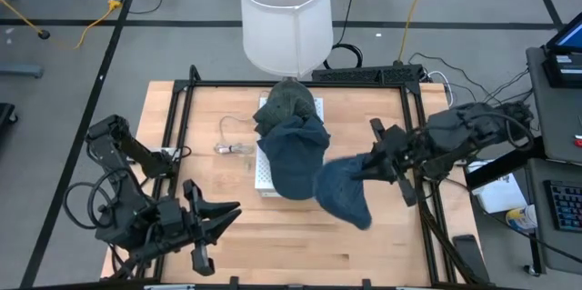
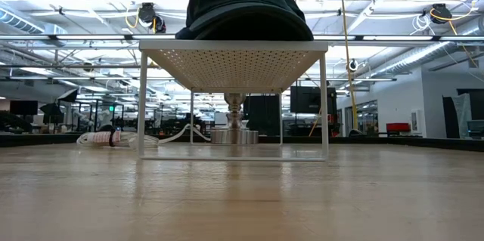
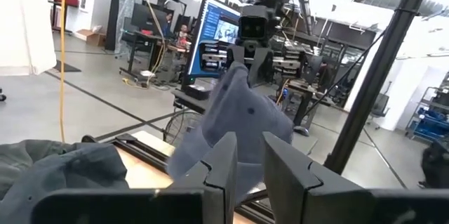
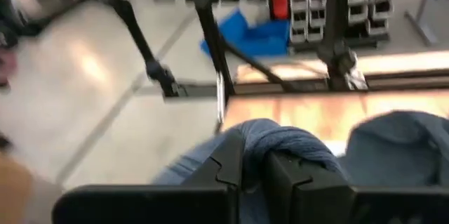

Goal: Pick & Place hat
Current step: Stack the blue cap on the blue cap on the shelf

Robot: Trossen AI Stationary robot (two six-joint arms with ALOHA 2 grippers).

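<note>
A blue hat point(image 1: 342, 195) hangs from my right gripper point(image 1: 371, 168), which is shut on it to the right of the white perforated rack point(image 1: 264, 181). The left wrist view shows the same hat point(image 3: 242, 115) hanging under that gripper. On the rack lie a second blue hat point(image 1: 296, 155) and, behind it, a dark green hat point(image 1: 289, 104); the low view shows them piled point(image 2: 242, 7) on the rack top. My left gripper point(image 1: 232, 210) waits at the table's near left corner, fingers point(image 3: 223, 171) a narrow gap apart with nothing between them. My right gripper pinches a bunched fold of the blue hat's cloth point(image 4: 280, 143) between its two fingers. The fingers come about level from the table's right side. The hat hangs slack below them point(image 3: 245, 122), clear of the table, and does not show in the low view.
A lamp with a white shade point(image 1: 285, 13) stands behind the rack, its base point(image 2: 234, 131) on the table. A coiled cable point(image 1: 233, 147) lies left of the rack. Black frame rails point(image 1: 414, 126) border the board. Bare wood point(image 1: 273, 235) lies along the near edge.
</note>
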